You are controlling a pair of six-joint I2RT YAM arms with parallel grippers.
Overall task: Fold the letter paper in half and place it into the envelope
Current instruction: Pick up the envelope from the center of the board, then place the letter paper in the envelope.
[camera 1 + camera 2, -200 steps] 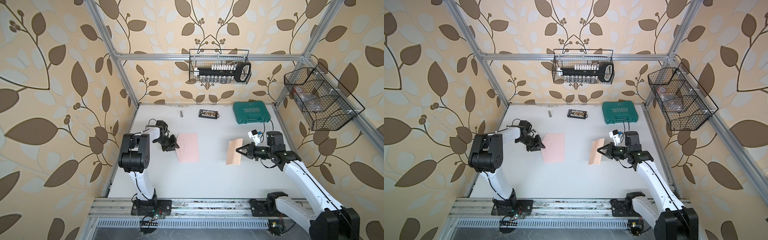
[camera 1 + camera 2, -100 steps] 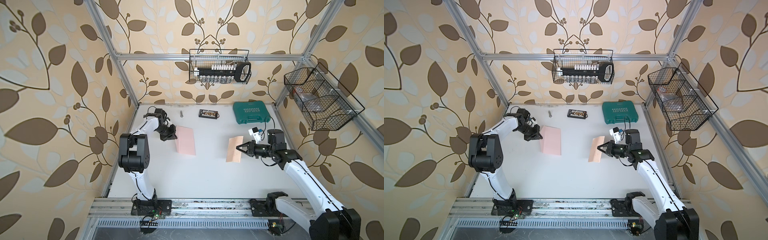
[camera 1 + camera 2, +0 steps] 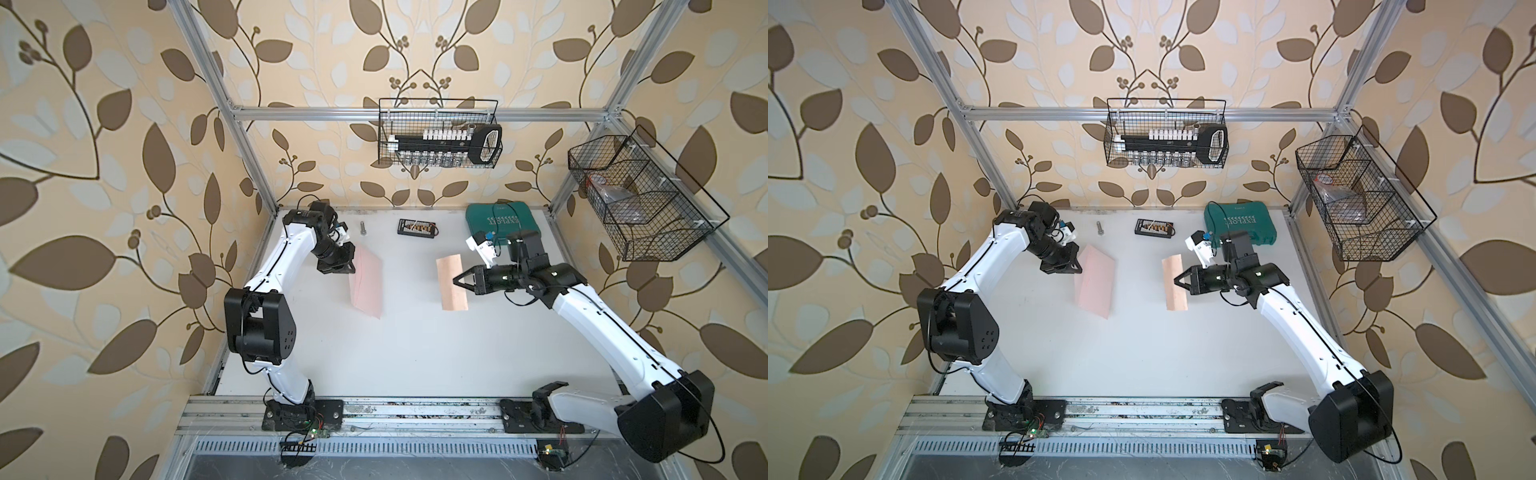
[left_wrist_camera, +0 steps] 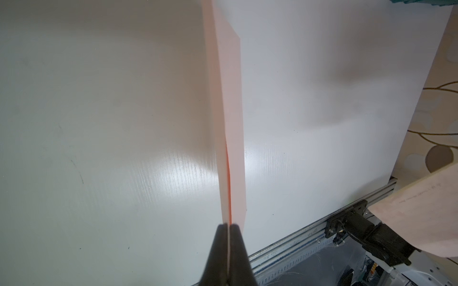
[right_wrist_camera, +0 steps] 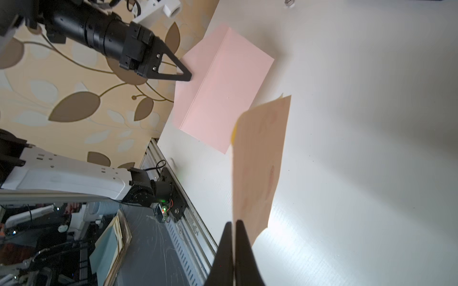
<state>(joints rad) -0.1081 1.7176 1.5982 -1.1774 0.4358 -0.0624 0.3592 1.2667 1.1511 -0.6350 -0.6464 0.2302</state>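
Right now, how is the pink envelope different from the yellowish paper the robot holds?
The envelope is pale pink; the letter paper is creamy tan. The envelope looks wider than the letter paper in both top views. The left gripper pinches the envelope; the right gripper pinches the letter paper. Both are thin and held by an edge.
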